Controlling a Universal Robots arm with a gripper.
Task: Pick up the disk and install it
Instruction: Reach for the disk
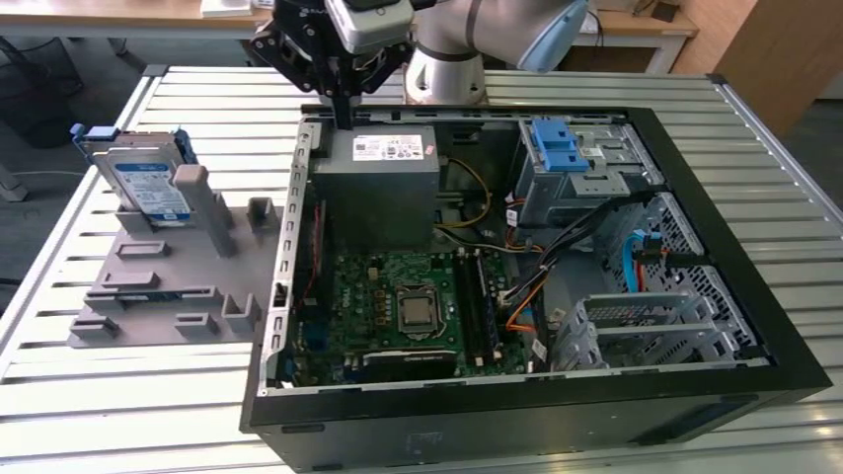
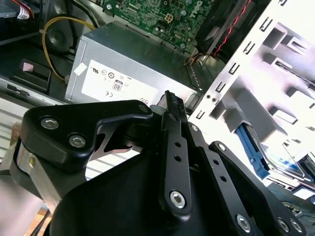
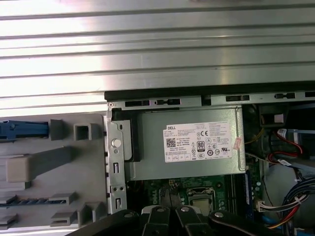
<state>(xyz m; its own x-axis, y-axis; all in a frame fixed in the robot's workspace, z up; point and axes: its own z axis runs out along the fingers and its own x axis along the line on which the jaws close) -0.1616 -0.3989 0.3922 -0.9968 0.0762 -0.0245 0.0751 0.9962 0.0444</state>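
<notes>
A: The open computer case point(image 1: 527, 415), the grey holder point(image 1: 158, 306) at the exterior view's left, the power supply point(image 1: 375, 197). Where is the disk point(image 1: 148, 186)?
B: Upright in the holder, untouched. The gripper point(image 1: 345, 118), clenched on nothing, hangs above the power supply. Travelling low, I fear it strikes the case wall.

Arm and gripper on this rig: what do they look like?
Arm: silver-grey tubular links with a pale blue joint cap. Gripper: black, bar-linkage fingers with silver screw heads at the pivots, and a light grey box at the wrist.
</notes>
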